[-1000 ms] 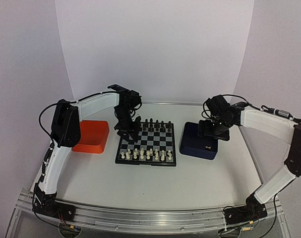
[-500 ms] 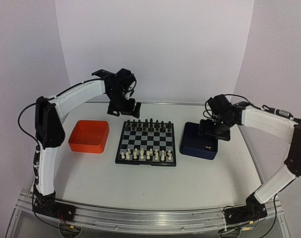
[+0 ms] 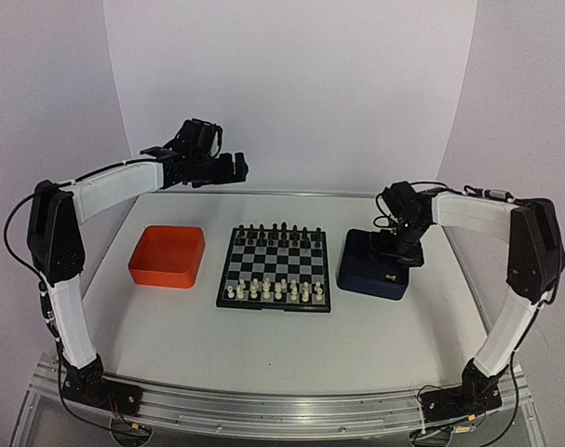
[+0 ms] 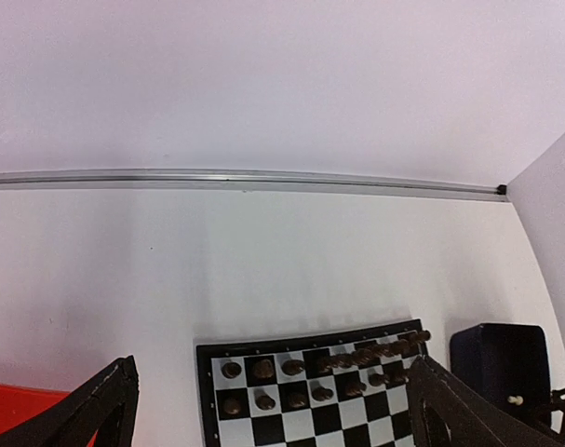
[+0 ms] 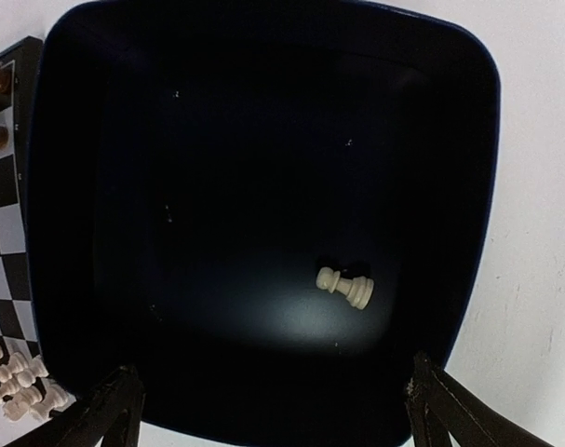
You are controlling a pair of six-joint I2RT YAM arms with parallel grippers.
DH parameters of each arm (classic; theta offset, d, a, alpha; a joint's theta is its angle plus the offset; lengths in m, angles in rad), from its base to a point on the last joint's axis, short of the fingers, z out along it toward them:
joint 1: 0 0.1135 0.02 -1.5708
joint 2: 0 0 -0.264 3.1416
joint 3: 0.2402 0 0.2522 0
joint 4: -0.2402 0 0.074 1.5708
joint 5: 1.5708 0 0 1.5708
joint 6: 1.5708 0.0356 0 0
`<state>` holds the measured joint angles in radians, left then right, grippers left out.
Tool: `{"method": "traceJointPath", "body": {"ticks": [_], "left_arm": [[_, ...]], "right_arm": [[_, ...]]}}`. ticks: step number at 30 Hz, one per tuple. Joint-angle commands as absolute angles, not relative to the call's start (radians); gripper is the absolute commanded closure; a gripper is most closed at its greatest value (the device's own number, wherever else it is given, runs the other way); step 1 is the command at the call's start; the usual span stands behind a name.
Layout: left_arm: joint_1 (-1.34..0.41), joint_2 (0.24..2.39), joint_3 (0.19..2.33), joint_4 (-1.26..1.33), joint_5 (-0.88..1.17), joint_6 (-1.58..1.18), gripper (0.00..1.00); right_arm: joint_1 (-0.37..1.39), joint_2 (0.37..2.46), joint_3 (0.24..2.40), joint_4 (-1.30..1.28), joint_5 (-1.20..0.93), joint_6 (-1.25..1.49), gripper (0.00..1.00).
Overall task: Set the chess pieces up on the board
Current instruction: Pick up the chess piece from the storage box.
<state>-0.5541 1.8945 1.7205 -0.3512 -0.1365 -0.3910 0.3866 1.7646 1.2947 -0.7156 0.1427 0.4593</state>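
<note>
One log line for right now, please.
left claw open, raised, empty | right claw open above blue tray | one white piece lying in tray

White table [image 3: 263,346], pale walls [image 3: 291,84], aluminium front rail [image 3: 263,401].

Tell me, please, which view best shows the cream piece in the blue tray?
The right wrist view: the cream piece lies on its side in the dark blue tray, large and unobstructed. The other views show only a pale speck.

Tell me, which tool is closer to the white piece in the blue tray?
Right. The right tool hovers above the piece; the left tool is raised far away, beyond the orange tray.
</note>
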Motion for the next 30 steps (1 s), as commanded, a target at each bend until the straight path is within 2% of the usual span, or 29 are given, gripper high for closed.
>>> {"method": "traceJointPath", "body": {"ticks": [1,4,9,16,23,30], "left_arm": [[-0.522,1.962,1.774,-0.263,-0.138,-0.447,0.0],[-0.52,1.986,1.786,-0.265,-0.16,-0.47,0.0],[-0.519,1.984,1.695,-0.087,-0.251,-0.45,0.0],[-0.516,2.104,1.847,-0.139,-0.379,-0.455,0.0],[-0.514,2.155,1.916,-0.155,-0.347,-0.429,0.0],[-0.512,2.159,1.928,-0.182,-0.32,-0.402,0.0]], "right_arm": [[0.382,1.821,1.361,-0.774,0.139,0.461,0.09],[0.383,1.833,1.397,-0.805,0.117,0.483,0.1],[0.382,1.89,1.421,-0.815,0.111,0.433,0.12],[0.382,1.968,1.457,-0.863,0.084,0.464,0.14],[0.383,2.008,1.493,-0.91,0.147,0.516,0.22],[0.382,2.015,1.539,-0.938,0.132,0.289,0.26]]}}
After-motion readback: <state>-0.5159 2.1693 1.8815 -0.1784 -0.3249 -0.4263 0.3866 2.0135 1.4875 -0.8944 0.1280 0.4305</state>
